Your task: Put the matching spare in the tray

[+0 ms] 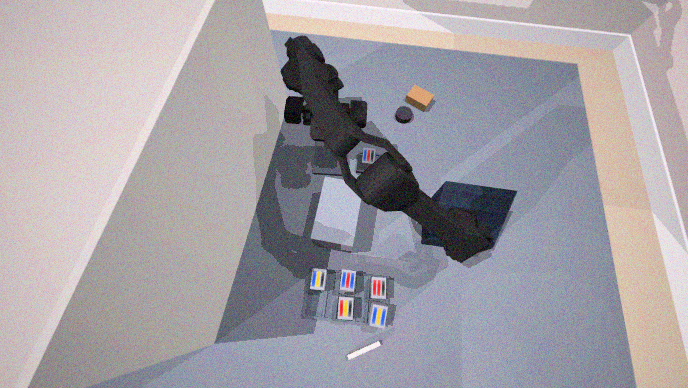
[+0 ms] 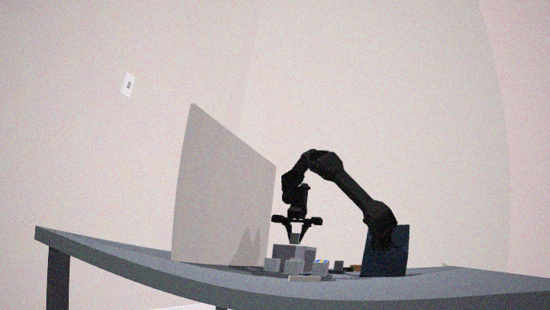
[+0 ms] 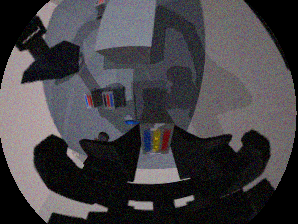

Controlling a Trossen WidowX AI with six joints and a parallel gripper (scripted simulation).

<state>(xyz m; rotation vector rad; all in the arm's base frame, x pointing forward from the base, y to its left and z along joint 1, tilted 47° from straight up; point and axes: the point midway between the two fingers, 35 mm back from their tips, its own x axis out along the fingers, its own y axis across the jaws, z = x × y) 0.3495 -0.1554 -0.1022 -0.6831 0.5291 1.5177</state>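
While partly open, one claw (image 1: 326, 116) (image 2: 295, 237) (image 3: 154, 124) round one striped spare (image 2: 294, 239) (image 3: 157, 141), five others (image 1: 348, 281) (image 2: 292, 267) apart.

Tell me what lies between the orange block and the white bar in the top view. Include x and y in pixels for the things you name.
The large pale grey box (image 1: 338, 210) and striped cubes such as the red-yellow-black one (image 1: 345, 308) lie between, as the top view shows.

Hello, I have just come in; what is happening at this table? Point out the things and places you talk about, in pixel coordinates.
A black robot arm has its gripper (image 2: 295, 239) (image 3: 154, 124) shut on a small block (image 2: 294, 238) (image 3: 156, 139) with blue, yellow and red stripes, held up off the table. Five other striped blocks stand together near a white stick (image 1: 364, 350) (image 2: 304, 278). The held block has not been released; whether its code matches the mounted unit's, I cannot tell.
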